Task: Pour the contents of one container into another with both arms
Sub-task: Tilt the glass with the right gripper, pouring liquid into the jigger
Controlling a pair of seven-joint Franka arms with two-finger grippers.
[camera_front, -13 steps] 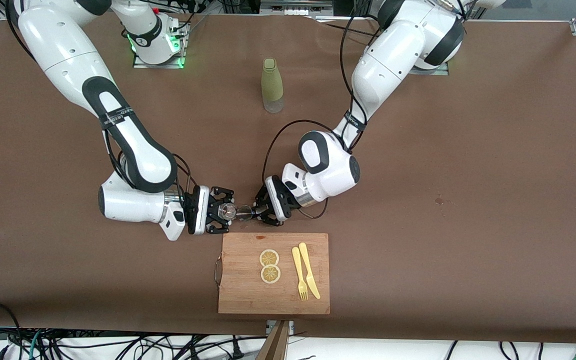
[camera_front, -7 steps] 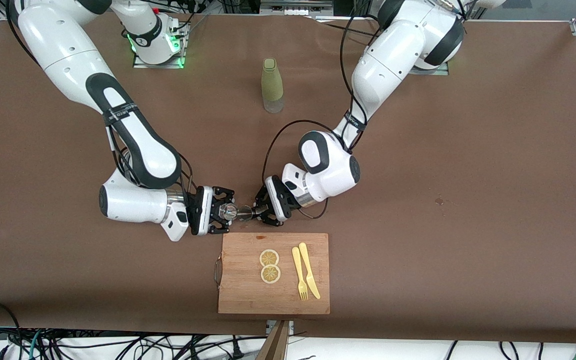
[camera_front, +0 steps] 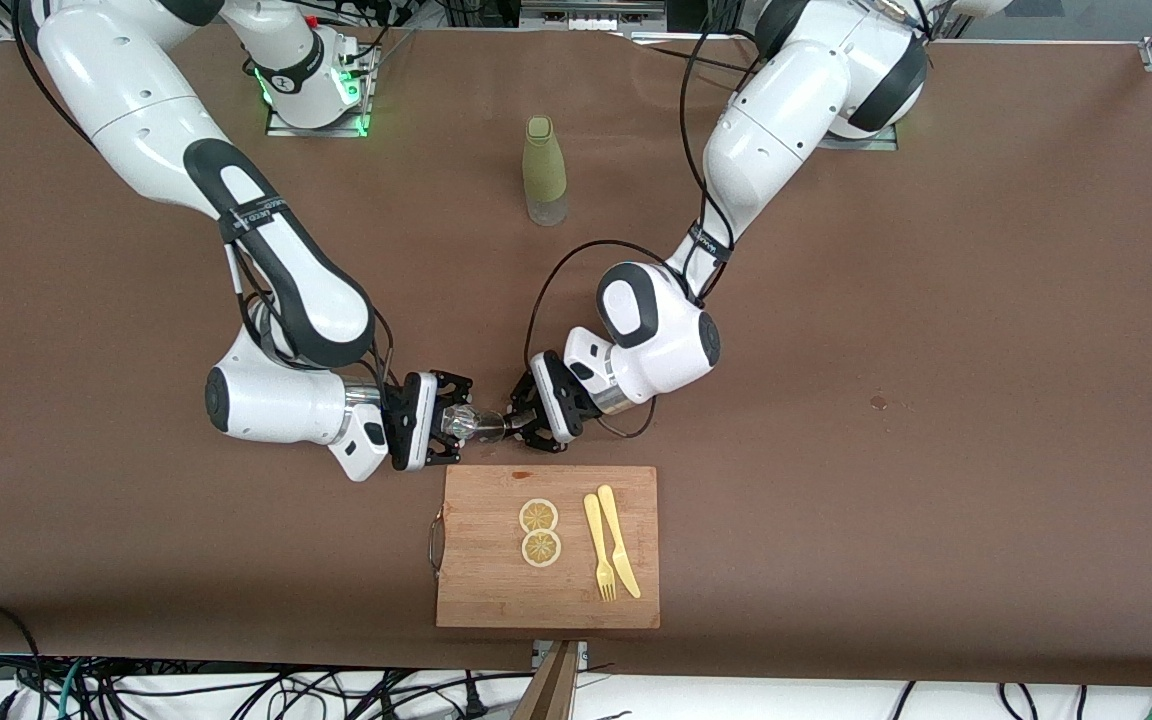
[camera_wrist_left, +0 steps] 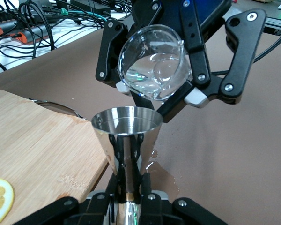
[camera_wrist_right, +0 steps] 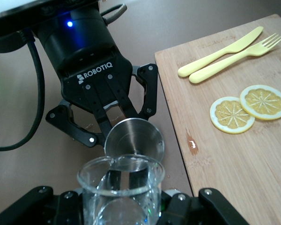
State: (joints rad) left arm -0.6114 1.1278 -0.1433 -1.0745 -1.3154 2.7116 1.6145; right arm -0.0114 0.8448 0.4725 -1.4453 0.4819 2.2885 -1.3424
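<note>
My left gripper (camera_front: 519, 425) is shut on the narrow waist of the silver jigger (camera_front: 489, 427), which it holds upright with its mouth open (camera_wrist_left: 126, 129). The clear glass cup (camera_front: 458, 424) sits in my right gripper (camera_front: 441, 428), which is shut on it. The cup (camera_wrist_left: 154, 65) is tipped over with its rim just above the jigger's mouth. In the right wrist view the cup (camera_wrist_right: 119, 187) is in the foreground and the jigger (camera_wrist_right: 135, 140) is right at its rim. Both grippers meet over the brown table beside the wooden board's edge.
A wooden cutting board (camera_front: 496, 590) carries two lemon slices (camera_front: 539, 531), a yellow fork (camera_front: 596, 548) and a yellow knife (camera_front: 618, 542). A tall olive-green bottle (camera_front: 543, 170) stands near the arms' bases. A wet patch (camera_wrist_left: 163, 174) lies on the table under the jigger.
The right arm's wrist has turned, tipping the glass cup further over the jigger. The left arm has stayed still.
</note>
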